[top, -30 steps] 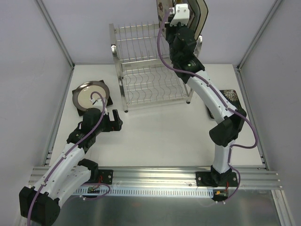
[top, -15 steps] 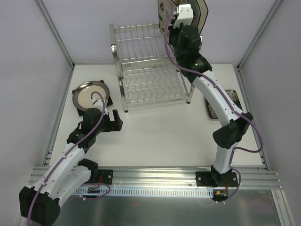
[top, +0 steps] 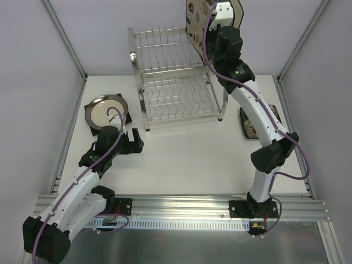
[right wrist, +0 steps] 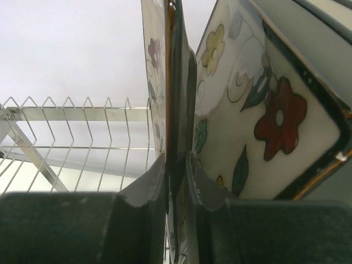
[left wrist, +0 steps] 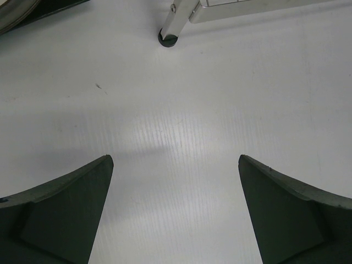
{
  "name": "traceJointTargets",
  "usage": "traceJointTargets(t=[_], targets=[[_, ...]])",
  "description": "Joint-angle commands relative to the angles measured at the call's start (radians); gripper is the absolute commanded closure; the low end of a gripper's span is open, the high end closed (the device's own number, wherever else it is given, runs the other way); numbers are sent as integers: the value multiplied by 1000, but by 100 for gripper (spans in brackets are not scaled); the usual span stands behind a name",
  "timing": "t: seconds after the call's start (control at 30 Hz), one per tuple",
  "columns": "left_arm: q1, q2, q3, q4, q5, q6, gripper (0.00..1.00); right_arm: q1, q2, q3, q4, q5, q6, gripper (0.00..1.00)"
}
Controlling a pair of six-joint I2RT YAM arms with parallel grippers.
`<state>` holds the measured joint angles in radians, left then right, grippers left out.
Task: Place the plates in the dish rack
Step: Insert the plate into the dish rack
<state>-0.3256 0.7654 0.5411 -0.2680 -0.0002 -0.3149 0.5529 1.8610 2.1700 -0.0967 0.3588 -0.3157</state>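
Note:
The chrome dish rack (top: 175, 82) stands at the back of the table, and its wires show in the right wrist view (right wrist: 82, 143). My right gripper (top: 210, 17) is shut on the edge of a cream flowered plate (top: 195, 15), held upright above the rack's top right end. In the right wrist view the gripper (right wrist: 177, 162) pinches this plate (right wrist: 175, 82) edge-on. A second flowered, dark-rimmed plate (right wrist: 264, 110) stands close to its right. My left gripper (top: 132, 142) is open and empty over bare table, as the left wrist view (left wrist: 176, 209) shows.
A round cream plate (top: 107, 109) lies on a dark square plate (top: 91, 124) at the table's left. A dark plate with white flowers (top: 250, 124) lies at the right, partly under my right arm. A rack foot (left wrist: 168, 37) is ahead of the left gripper.
My right gripper has carried the flowered plate rightward and a little lower over the rack's top. The forearm has uncovered the dark plate on the right differently. The left arm has not moved.

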Motion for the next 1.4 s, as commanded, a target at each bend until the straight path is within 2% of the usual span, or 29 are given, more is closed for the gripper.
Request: traceJointTargets(t=[0.0, 0.23, 0.67, 1.07, 1.37], targets=[[7, -2, 11, 24, 28, -4, 1, 18, -2, 83, 103, -195, 10, 99], [7, -2, 10, 23, 28, -6, 1, 12, 32, 140, 229, -234, -57, 99], [7, -2, 8, 23, 28, -7, 1, 18, 38, 145, 434, -193, -42, 99], [7, 5, 11, 21, 34, -4, 1, 44, 41, 142, 544, -153, -103, 99], [8, 5, 11, 21, 28, -3, 1, 99, 64, 132, 534, -83, -131, 100]])
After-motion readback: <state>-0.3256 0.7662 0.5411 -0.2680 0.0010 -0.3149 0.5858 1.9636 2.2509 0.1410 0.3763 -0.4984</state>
